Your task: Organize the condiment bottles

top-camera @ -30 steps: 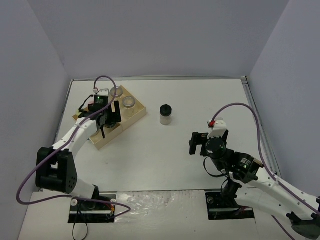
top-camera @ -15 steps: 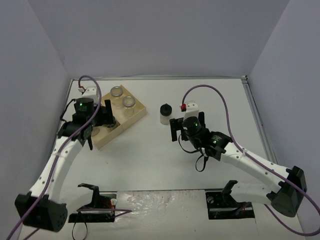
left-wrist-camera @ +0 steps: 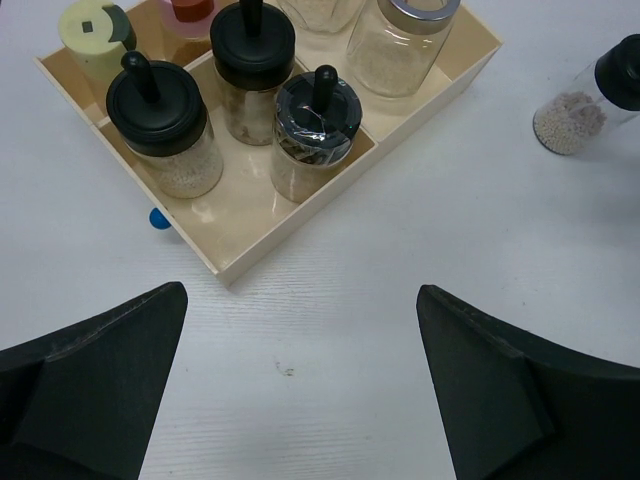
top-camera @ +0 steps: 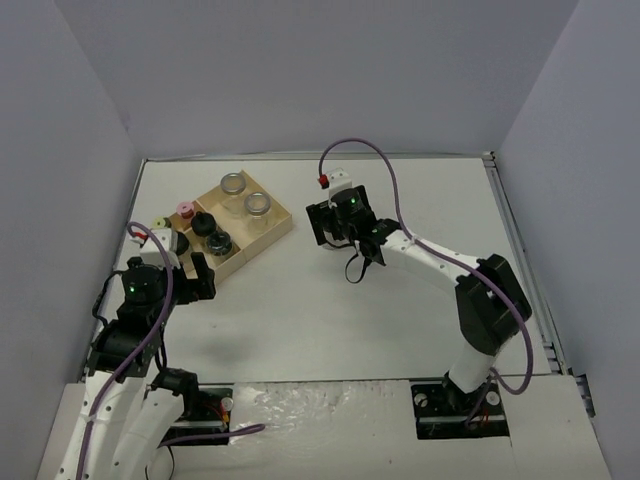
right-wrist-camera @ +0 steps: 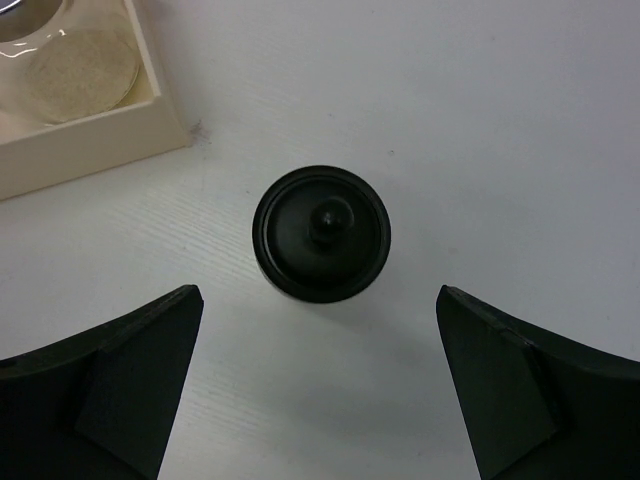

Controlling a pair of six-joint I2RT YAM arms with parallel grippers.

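Observation:
Seven condiment bottles stand in the wooden tray (left-wrist-camera: 250,262): three black-capped jars (left-wrist-camera: 157,105) (left-wrist-camera: 252,42) (left-wrist-camera: 317,108), a yellow-green-capped one (left-wrist-camera: 92,27), a pink-capped one (top-camera: 184,209) and two silver-lidded ones (top-camera: 233,183) (top-camera: 258,204). One more black-capped jar (right-wrist-camera: 321,233) stands alone on the table right of the tray. My right gripper (right-wrist-camera: 320,390) hovers open just above it, with the cap slightly ahead of the fingertips. In the top view this jar is hidden under the right gripper (top-camera: 335,226). My left gripper (left-wrist-camera: 300,400) is open and empty over bare table, near of the tray.
The tray's corner (right-wrist-camera: 150,135) lies close to the left of the lone jar. Grey walls enclose the white table on three sides. The right arm's purple cable (top-camera: 380,170) loops above the table behind the gripper.
The left gripper drew back from the tray toward the near left. The right arm swung far and left, ending above the lone black-capped jar.

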